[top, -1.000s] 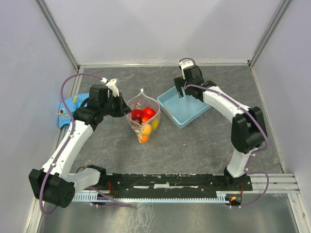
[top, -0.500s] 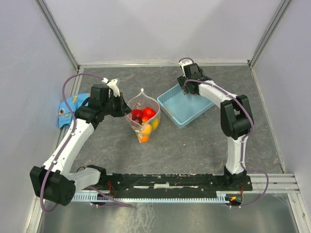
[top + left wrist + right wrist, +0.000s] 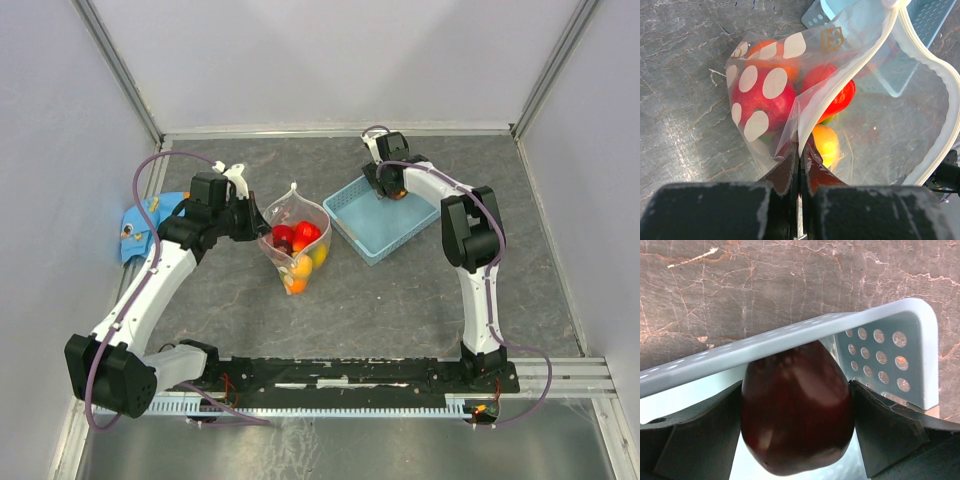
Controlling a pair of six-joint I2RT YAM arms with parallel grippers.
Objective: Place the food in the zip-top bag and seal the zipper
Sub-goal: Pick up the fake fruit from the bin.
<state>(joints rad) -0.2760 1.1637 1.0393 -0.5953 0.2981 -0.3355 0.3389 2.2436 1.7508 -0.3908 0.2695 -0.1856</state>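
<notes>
The clear zip-top bag (image 3: 296, 250) stands open on the table with several red, orange and yellow toy fruits (image 3: 298, 240) inside. My left gripper (image 3: 262, 228) is shut on the bag's left mouth edge. In the left wrist view, my left gripper (image 3: 801, 150) pinches the plastic, with the white-dotted bag panel (image 3: 774, 82), a red fruit (image 3: 837, 95) and the whitish zipper strip (image 3: 942, 87) beyond. My right gripper (image 3: 389, 188) is down in the blue basket's far corner. In the right wrist view, my right gripper (image 3: 797, 390) is just starting to close around a dark maroon fruit (image 3: 797, 430).
The blue perforated basket (image 3: 385, 240) lies right of the bag, and its rim (image 3: 790, 342) crosses just above the maroon fruit. A blue patterned cloth (image 3: 140, 225) lies at the table's left edge. Grey walls surround the table.
My right arm has folded in, its elbow swinging left, and the gripper has gone down into the basket's far corner. My left gripper and the bag have hardly moved.
</notes>
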